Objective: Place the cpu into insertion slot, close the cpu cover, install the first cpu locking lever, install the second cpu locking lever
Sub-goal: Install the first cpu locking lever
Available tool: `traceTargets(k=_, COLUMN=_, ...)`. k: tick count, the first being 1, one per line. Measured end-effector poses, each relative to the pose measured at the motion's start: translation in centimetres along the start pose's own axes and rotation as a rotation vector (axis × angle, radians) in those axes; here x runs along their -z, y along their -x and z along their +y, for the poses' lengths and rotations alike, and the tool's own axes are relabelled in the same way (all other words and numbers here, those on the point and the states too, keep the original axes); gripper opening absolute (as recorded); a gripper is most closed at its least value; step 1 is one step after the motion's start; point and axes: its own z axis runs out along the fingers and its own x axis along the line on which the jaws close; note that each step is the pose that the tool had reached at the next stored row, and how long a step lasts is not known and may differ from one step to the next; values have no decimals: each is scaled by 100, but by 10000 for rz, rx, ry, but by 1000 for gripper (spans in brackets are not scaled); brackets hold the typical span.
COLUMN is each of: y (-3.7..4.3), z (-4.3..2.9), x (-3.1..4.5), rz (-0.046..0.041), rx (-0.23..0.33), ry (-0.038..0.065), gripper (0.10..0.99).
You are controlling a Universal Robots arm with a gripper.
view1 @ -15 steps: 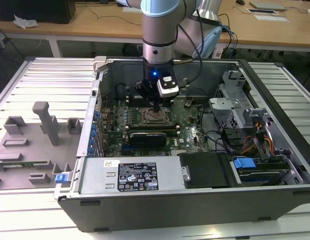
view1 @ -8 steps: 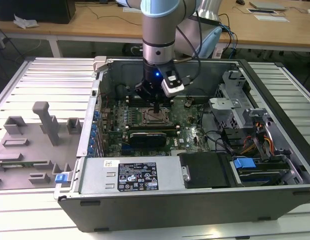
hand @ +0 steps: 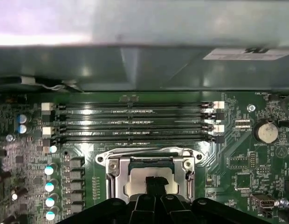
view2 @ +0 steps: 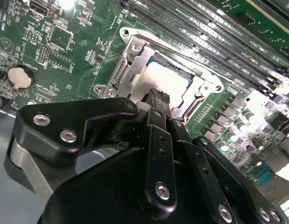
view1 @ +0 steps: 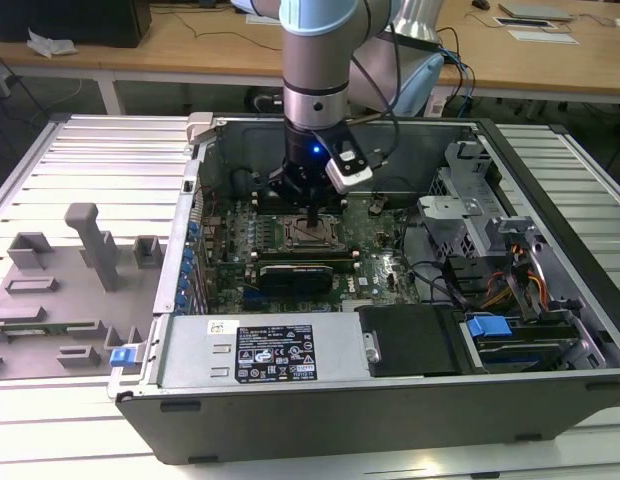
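Note:
The cpu (view2: 156, 77) shows its pale silvery top inside the insertion slot (view1: 312, 237) on the green motherboard. The cpu cover (hand: 112, 170), a silvery frame with a square cut-out, lies around the chip (hand: 135, 184) and looks flat on it. My gripper (view2: 158, 94) points straight down over the middle of the chip, its two black fingers pressed together with nothing between them. In the first wrist view the gripper (hand: 156, 181) has its tips at or just above the chip's top; I cannot tell whether they touch. In the exterior view the gripper (view1: 310, 218) stands inside the open computer case.
Several long memory slots (hand: 130, 123) run beside the socket, next to the case wall (hand: 144, 65). A coin battery (hand: 267, 132) sits on the board. A black card (view1: 300, 272), a power supply (view1: 270, 350) and a drive cage (view1: 460, 215) surround the socket. Grey fixtures (view1: 90, 240) stand at the exterior view's left.

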Motion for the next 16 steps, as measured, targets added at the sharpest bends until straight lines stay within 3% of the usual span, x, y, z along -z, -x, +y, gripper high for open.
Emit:
traceTargets(k=7, y=-23, z=-40, x=2, rz=0, rx=147, ry=-442, gripper=106)
traceTargets(k=12, y=-43, z=-65, x=23, rz=-3, rx=195, ry=-476, gripper=106)
traceTargets(k=16, y=-36, z=-68, x=165, rz=-3, rx=193, ry=-475, gripper=106)
